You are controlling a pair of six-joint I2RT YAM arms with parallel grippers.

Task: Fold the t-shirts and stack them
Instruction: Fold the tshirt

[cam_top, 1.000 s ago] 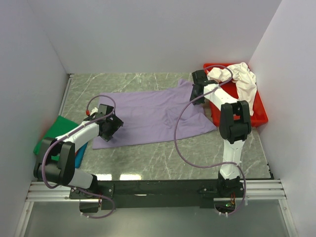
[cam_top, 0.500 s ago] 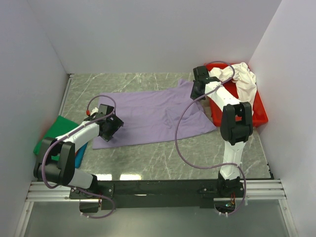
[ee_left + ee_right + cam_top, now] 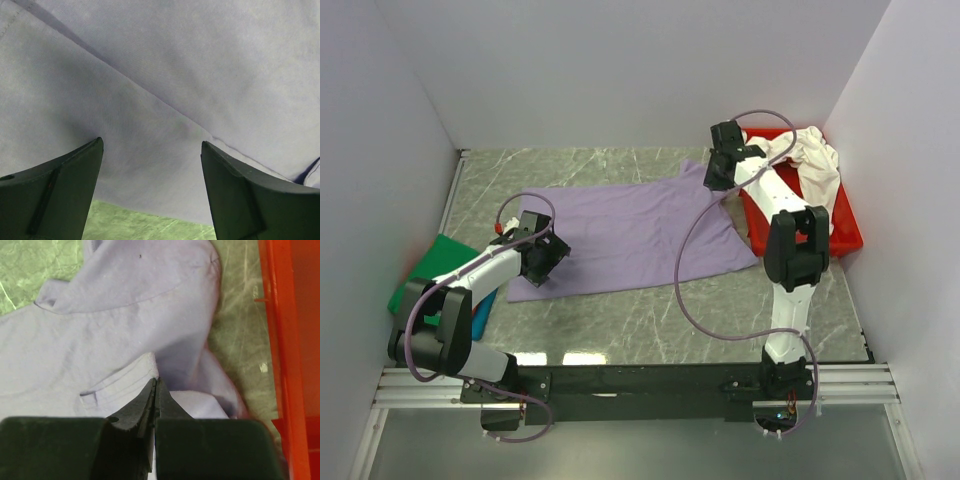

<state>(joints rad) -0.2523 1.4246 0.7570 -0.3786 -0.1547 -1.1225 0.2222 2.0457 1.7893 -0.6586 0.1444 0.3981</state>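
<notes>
At the near left of the grey marbled desk (image 3: pixel 620 312), a bright green cloth t-shirt (image 3: pixel 435 262) and a blue cloth t-shirt (image 3: pixel 482 318) lay stacked flat by the left wall, partly under the left arm. Whether they were properly folded could not be told from above. Just beyond them the left fingers (image 3: pixel 60 190) stood wide apart, holding nothing, low over the near-left corner of the lavender-purple cloth t-shirt (image 3: pixel 620 235). That shirt lay spread mostly flat across the middle of the desk, with a crease running through it and its right side rumpled. Farther right, the right fingers (image 3: pixel 140 405) were pressed together on what looked like a stitched hem at the shirt's far-right corner, the cloth rising towards them. Beyond, at the far right, a rigid red plastic tray (image 3: pixel 845 240) held a crumpled creamy white cloth t-shirt (image 3: pixel 817 165), unfolded and spilling over the rim. By my reading the task was early to midway: the lavender shirt was being laid out and had no fold in it yet, the white one was untouched, and a neat stack of the green and blue ones was visible
</notes>
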